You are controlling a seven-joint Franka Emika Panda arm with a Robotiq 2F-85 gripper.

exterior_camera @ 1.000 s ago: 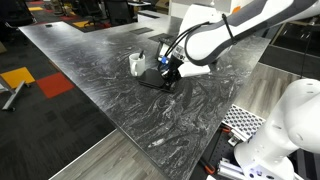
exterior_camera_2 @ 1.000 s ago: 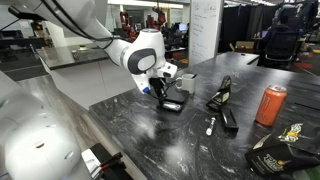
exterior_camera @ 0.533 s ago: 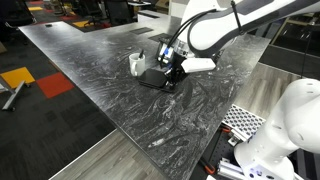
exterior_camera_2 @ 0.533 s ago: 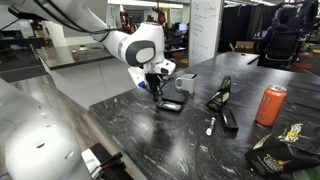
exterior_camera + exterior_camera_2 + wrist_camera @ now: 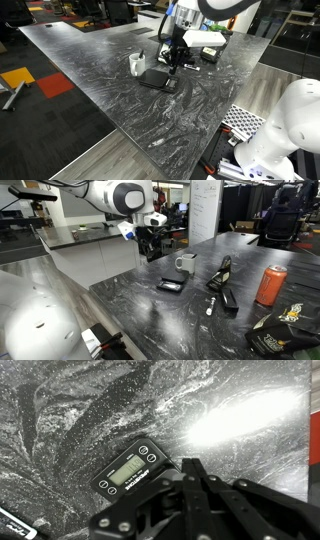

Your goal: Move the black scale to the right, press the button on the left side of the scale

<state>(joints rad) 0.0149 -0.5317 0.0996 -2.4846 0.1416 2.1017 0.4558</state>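
Observation:
The black scale (image 5: 157, 79) lies flat on the dark marbled table, beside a white cup (image 5: 137, 64). It also shows in an exterior view (image 5: 171, 285), with the cup (image 5: 185, 263) behind it. In the wrist view its control end (image 5: 133, 470) shows a lit display and round buttons. My gripper (image 5: 172, 60) hangs above the scale, clear of it, and shows in an exterior view (image 5: 150, 250) above and to the left of the scale. In the wrist view the fingers (image 5: 192, 466) are pressed together with nothing between them.
An orange can (image 5: 271, 284), a black box with yellow markings (image 5: 222, 276), a small white marker (image 5: 209, 305) and a snack bag (image 5: 283, 326) lie on the table. A perforated tray (image 5: 242, 122) and a white robot body (image 5: 290, 125) stand at the table's edge.
The gripper was down on the scale one second ago. It has since lifted straight up off it. The scale and cup have stayed in place.

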